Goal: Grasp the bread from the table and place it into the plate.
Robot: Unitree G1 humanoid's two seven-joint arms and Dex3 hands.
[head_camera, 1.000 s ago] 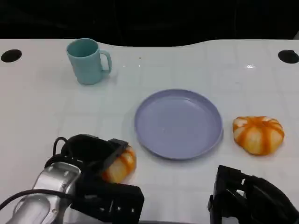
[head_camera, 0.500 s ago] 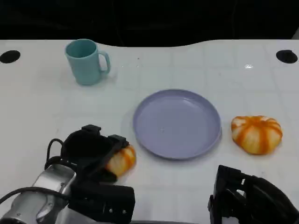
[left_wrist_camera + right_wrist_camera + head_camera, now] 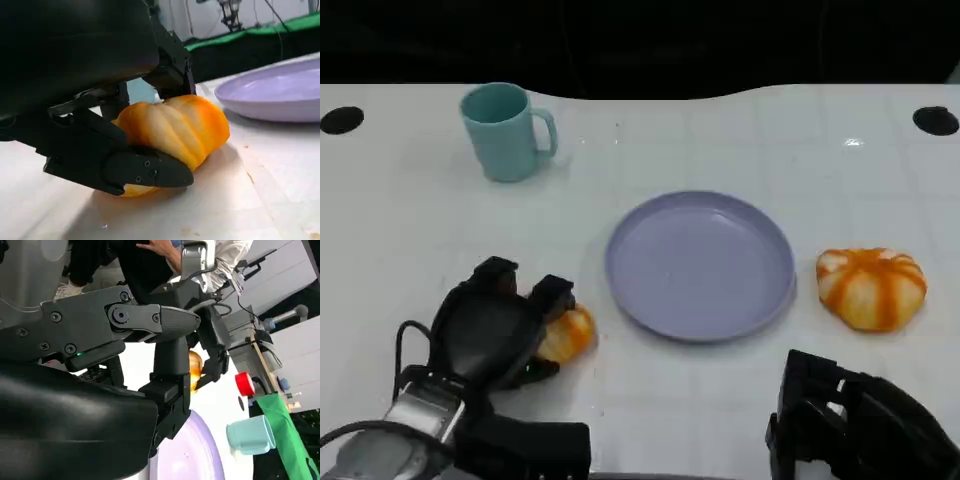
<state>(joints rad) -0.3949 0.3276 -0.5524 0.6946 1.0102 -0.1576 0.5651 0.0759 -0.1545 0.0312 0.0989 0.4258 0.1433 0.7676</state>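
Orange-and-white striped bread roll (image 3: pixel 567 335) half covered by the black left hand (image 3: pixel 490 330), black right hand (image 3: pixel 850 425) cropped at the frame's bottom edge, its grip unclear, lilac round plate (image 3: pixel 280 92) to the right of the left hand.

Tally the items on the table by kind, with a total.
Bread: 2, one held by the left hand at, one at
Plate: 1
Mug: 1
Total: 4
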